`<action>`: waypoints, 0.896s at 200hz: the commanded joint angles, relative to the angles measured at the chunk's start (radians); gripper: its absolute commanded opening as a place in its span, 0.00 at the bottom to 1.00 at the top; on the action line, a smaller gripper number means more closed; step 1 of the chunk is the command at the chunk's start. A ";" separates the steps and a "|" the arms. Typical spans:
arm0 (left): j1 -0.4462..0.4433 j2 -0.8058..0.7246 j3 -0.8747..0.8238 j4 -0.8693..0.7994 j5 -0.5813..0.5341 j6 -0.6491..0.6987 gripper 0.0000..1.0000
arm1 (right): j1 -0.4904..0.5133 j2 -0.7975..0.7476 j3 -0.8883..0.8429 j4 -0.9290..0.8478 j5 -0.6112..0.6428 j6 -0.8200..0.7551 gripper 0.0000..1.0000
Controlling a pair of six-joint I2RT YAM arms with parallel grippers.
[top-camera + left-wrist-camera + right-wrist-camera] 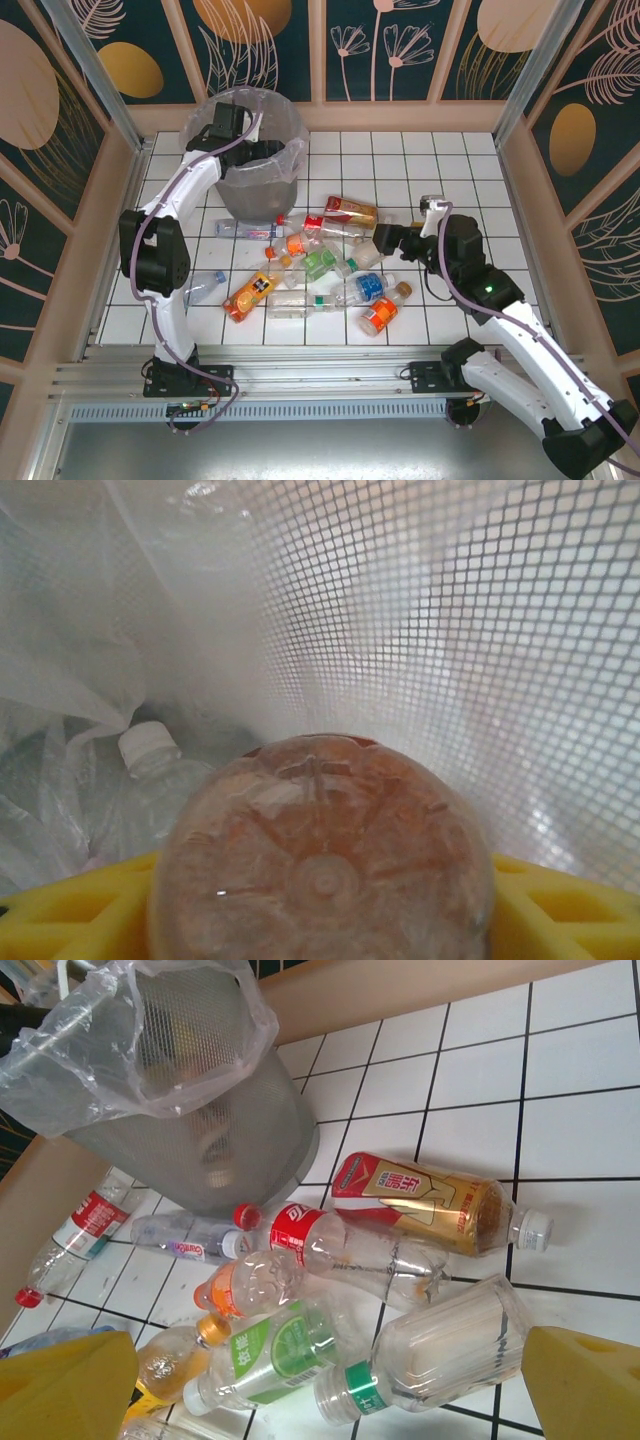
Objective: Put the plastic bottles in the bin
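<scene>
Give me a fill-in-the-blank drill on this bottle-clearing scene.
The grey bin is lined with a clear plastic ____. The left gripper has a bottle base between its ____ fingers. The right gripper hangs with its jaws ____. The gold-labelled bottle has a ____ cap.
Missing: bag; yellow; open; white.

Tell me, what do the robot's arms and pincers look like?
The left arm and right arm are white tubes with black joints, each trailing a purple cable. A green light glows on the right. The pincer fingers are chunky yellow plastic.
</scene>
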 commanded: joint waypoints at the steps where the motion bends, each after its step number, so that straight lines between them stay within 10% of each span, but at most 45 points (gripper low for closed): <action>1: 0.007 -0.024 -0.001 0.011 0.018 0.007 0.75 | 0.006 0.007 0.001 0.004 -0.011 0.028 0.99; 67: 0.007 -0.170 0.005 0.038 0.039 -0.030 0.98 | 0.003 -0.019 -0.002 -0.015 -0.009 0.051 0.99; 134: 0.007 -0.427 -0.154 0.107 0.084 -0.036 0.99 | 0.003 0.037 0.001 -0.124 0.002 0.091 0.85; 179: 0.007 -0.625 -0.366 0.174 0.329 -0.074 0.99 | 0.003 0.108 0.008 -0.268 0.074 0.192 0.76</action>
